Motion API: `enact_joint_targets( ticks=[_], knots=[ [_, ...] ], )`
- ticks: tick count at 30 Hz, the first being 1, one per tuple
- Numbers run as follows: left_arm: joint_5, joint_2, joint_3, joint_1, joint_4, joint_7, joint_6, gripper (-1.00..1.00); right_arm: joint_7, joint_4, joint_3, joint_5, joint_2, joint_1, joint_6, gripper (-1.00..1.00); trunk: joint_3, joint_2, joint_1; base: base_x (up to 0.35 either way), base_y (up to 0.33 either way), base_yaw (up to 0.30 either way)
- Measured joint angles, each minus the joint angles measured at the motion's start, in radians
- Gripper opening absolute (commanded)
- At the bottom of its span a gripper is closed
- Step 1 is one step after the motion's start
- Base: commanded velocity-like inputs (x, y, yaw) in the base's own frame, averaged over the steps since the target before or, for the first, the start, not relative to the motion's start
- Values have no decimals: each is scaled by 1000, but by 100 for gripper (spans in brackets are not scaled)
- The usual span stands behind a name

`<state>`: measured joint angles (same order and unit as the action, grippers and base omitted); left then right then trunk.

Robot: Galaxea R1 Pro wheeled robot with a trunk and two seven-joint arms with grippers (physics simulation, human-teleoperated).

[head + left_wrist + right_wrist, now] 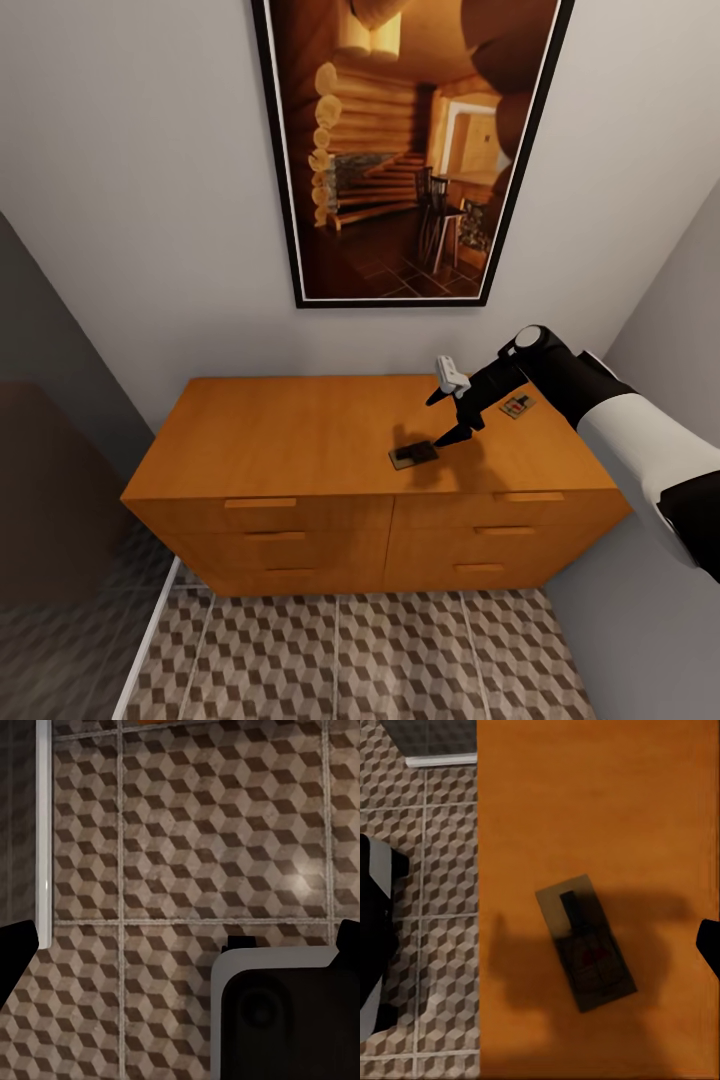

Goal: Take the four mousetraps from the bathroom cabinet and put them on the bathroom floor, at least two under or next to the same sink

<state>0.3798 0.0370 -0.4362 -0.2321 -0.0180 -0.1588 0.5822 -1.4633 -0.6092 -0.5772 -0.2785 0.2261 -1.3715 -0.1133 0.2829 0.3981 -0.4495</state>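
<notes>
On top of the orange-brown cabinet [300, 430] lie two mousetraps. One mousetrap [413, 455] [585, 945] is near the front edge, in shadow, directly below my right gripper [447, 417]. That gripper hovers just above it, open and holding nothing; one dark fingertip [709, 945] shows in the right wrist view. The other mousetrap [517, 405] lies further back, to the right of that gripper. The left gripper [180, 945] hangs open over the bathroom floor [187, 832], nothing between its fingers. The bathroom sink is out of view.
A large framed picture [410, 150] hangs on the wall above the cabinet. Walls close in on both sides. A dark shower floor with a white sill [150, 630] lies at the left. My own base [277, 1020] sits on the tiles.
</notes>
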Motion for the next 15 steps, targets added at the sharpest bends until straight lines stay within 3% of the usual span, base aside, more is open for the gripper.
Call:
enact_joint_targets(
  ticks=[10, 15],
  knots=[
    [0, 0, 0, 0, 0, 0, 0, 100, 37, 0, -1, -57, -3, 0, 19, 100, 0, 0, 0, 0, 0, 0],
    [0, 0, 0, 0, 0, 0, 0, 100, 48, -1, -1, -65, -4, 0, 20, 100, 0, 0, 0, 0, 0, 0]
  ],
)
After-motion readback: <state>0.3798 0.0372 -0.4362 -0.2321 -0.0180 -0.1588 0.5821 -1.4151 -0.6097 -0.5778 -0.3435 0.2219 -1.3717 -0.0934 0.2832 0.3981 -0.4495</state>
